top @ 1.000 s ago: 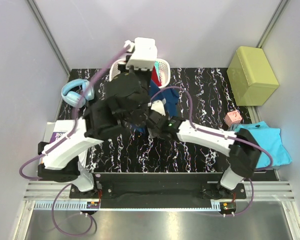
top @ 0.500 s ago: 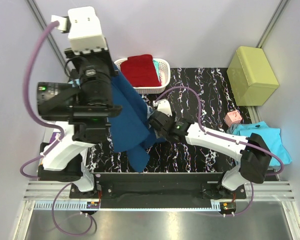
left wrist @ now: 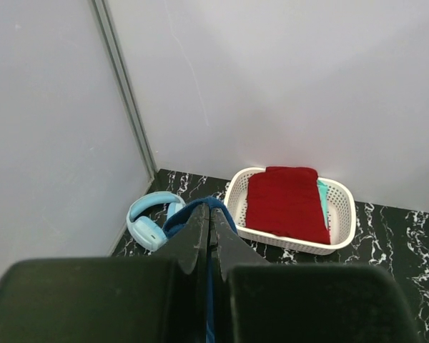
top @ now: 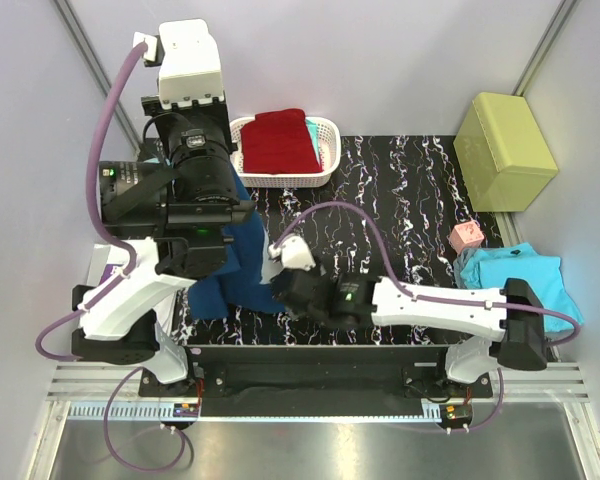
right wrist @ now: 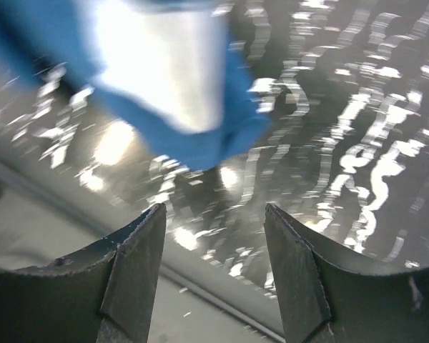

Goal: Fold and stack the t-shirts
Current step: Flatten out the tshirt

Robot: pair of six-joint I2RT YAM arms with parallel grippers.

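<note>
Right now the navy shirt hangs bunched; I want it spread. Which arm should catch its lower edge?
Right, probably: the right gripper is open, low by the navy shirt where it hangs; the left gripper, raised, is shut on its top.

top: overhead, wide | left wrist: high, toward basket (left wrist: pixel 341 211), shared | right wrist: near tabletop (right wrist: pixel 357 107)

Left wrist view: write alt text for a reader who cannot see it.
The left gripper is shut on the blue t-shirt. Beyond it, a white basket holds a folded dark red t-shirt, with light blue headphones beside it.
</note>
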